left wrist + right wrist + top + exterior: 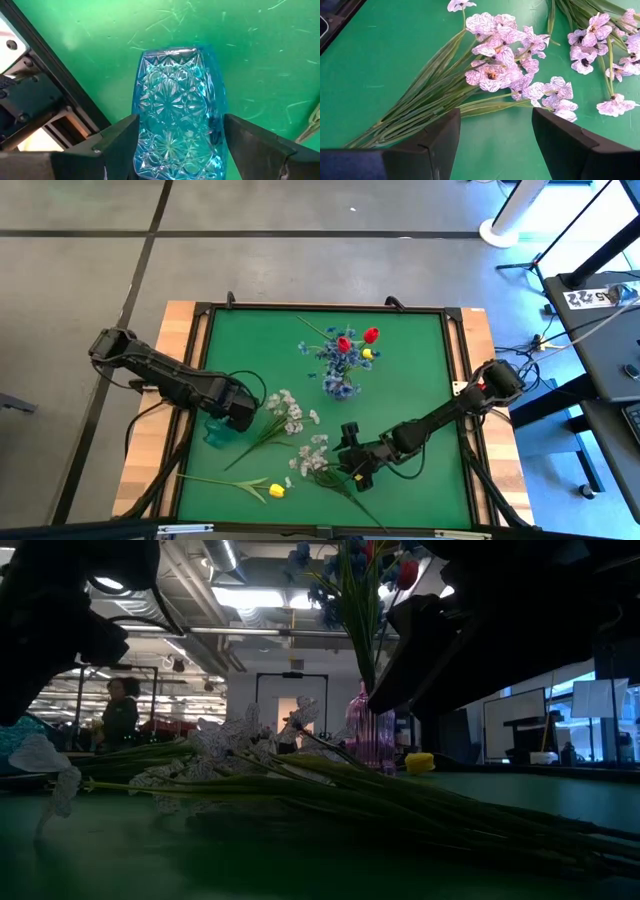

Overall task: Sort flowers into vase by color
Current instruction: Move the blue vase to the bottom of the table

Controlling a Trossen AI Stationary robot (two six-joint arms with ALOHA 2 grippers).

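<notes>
Green mat surface point(400, 380) in a black frame, sitting on a light wood top, grey tiled floor around it.

Left side: left gripper point(228, 423) is down at the mat's left edge, fingers point(117, 137) spread wide w/ the blue cut-glass vase point(177, 105) lying on its side between them; can't tell if the pads actually touch the glass. Nothing in that vase.

Low on the left, a yellow tulip point(276, 490) lies flat on its long stem, bloom pointing twd the middle. Just right of the left gripper, a white spray point(288, 412) lies on the mat, stems running down-left.

Centre: purple vase point(340, 388) stands upright holding blue blossoms point(330, 352), two red tulips point(357, 338) and one yellow bloom point(367, 354). In the low view it's pinkish ribbed glass behind the pile of stems.

Below centre, a second white spray point(315, 460) lies flat; right gripper point(356, 472) hovers just beside it, fingers point(435, 135) apart and holding nothing, leaves and white blossoms ahead of it.

Right: right arm reaches in from the mat's right edge. Beyond, cables, a dark desk and a white stand base.

Room in low view: dim, ceiling ducts and strip lights, a person point(118, 712) standing far left, monitors on the right
</notes>
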